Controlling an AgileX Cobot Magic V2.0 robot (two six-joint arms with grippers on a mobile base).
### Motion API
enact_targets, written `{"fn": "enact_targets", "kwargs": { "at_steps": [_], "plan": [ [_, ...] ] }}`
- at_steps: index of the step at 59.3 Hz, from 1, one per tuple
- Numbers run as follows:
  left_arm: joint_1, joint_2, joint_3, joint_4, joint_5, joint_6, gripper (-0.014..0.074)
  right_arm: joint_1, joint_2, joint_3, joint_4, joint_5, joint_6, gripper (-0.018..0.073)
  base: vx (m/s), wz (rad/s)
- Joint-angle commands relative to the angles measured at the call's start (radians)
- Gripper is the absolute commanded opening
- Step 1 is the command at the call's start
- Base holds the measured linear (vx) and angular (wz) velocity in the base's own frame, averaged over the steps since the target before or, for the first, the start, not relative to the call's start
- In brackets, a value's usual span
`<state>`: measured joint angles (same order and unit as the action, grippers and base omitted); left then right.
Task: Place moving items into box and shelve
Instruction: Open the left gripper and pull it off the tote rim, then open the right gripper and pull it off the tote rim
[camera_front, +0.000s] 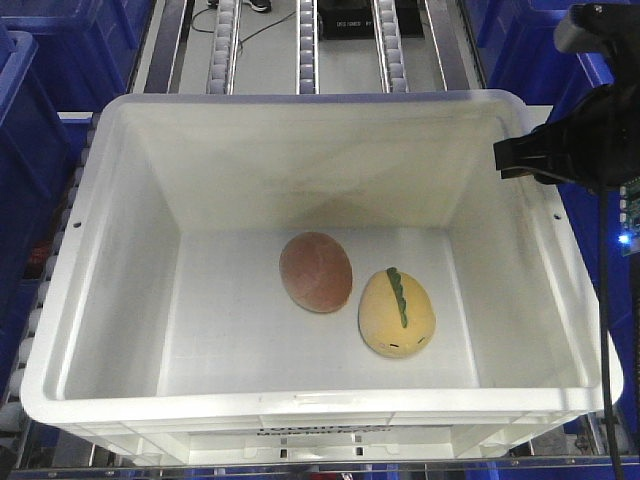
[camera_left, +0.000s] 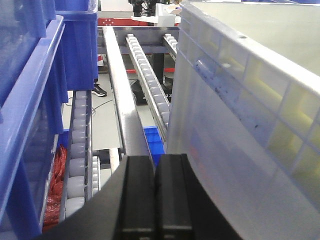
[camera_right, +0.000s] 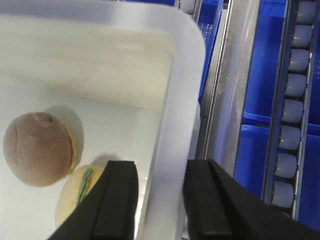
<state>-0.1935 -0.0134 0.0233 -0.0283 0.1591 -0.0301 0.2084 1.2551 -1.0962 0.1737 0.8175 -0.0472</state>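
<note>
The white box (camera_front: 110, 250) fills the front view. Both moving items lie on its floor: the reddish-brown plush (camera_front: 316, 272) left of the yellow plush with the green ridge (camera_front: 396, 312). My right gripper (camera_front: 515, 158) hovers over the box's right rear rim. In the right wrist view it (camera_right: 160, 167) is open, straddling the rim (camera_right: 185, 75), one finger inside and one outside, with the brown plush (camera_right: 37, 150) and the yellow plush (camera_right: 75, 192) to its left. My left gripper (camera_left: 156, 160) is shut and empty, beside the box's outer wall (camera_left: 240, 100).
Blue bins stand left (camera_front: 40, 80) and right (camera_front: 530, 50) of the box. Roller rails (camera_front: 225, 45) run ahead beyond it. A blue bin wall (camera_left: 30, 100) and rollers (camera_left: 145, 70) flank the left gripper. Blue bins (camera_right: 260, 150) and rollers (camera_right: 292, 100) lie right of the box.
</note>
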Motion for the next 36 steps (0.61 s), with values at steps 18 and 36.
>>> {"fn": "enact_targets", "kwargs": {
  "at_steps": [18,36],
  "plan": [
    [0.009,-0.012,0.024,0.012,-0.095,-0.002,-0.0006,-0.002,-0.033,-0.035,-0.024,-0.056,0.059,0.0577,0.0,0.0],
    [0.009,-0.012,0.024,0.012,-0.095,-0.002,-0.0006,-0.002,-0.033,-0.035,-0.033,-0.056,0.059,0.0564,0.0,0.0]
  ]
}}
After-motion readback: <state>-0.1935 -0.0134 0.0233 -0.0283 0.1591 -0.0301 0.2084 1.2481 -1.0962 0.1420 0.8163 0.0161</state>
